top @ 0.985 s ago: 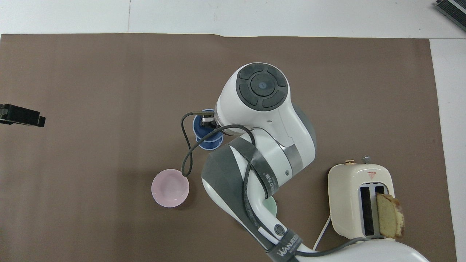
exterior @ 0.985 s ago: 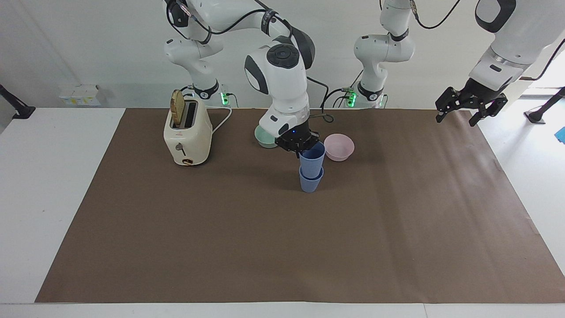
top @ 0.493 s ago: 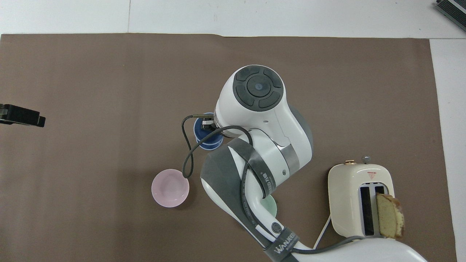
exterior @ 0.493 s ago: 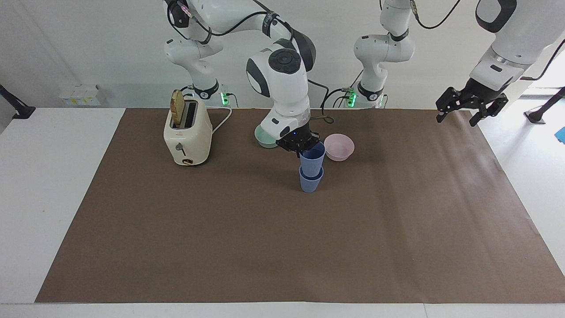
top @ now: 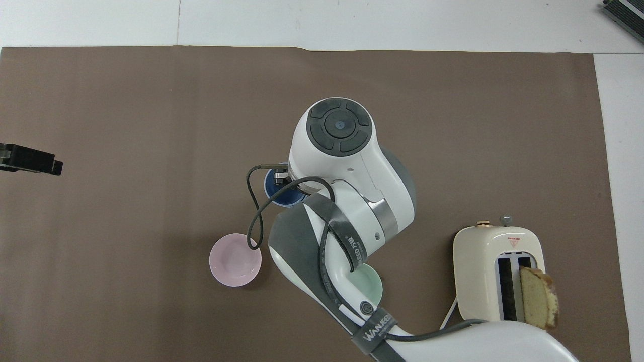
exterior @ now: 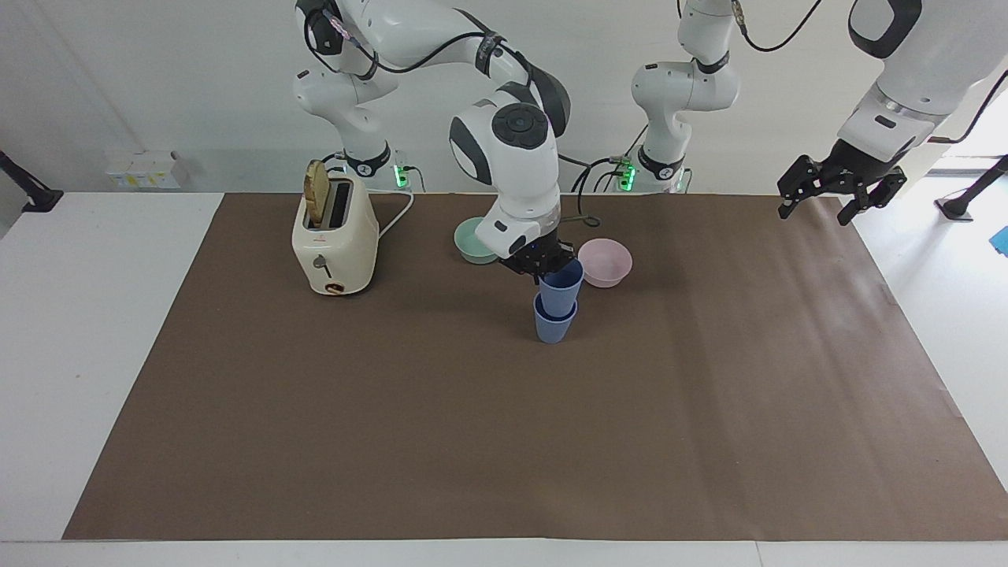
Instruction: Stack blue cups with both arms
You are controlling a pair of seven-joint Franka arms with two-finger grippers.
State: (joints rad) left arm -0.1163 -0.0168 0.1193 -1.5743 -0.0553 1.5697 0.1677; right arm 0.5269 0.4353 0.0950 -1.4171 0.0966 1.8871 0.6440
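Gripping the upper blue cup (exterior: 561, 288) by its rim, nested in the lower blue cup (exterior: 553, 324) beside the pink bowl (exterior: 605, 262), the right gripper (exterior: 539, 265) stays pinched while the left gripper (exterior: 838, 191) hangs spread over the table's end; overhead, the right arm (top: 347, 166) hides most of both cups.

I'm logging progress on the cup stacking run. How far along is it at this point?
Nearly done: the upper blue cup sits partway inside the lower blue cup, which stands on the brown mat near the pink bowl. In hand: the right gripper is shut on the upper cup's rim. Left: seat it fully, let go and pull away. The left gripper waits open in the air over the mat's edge.
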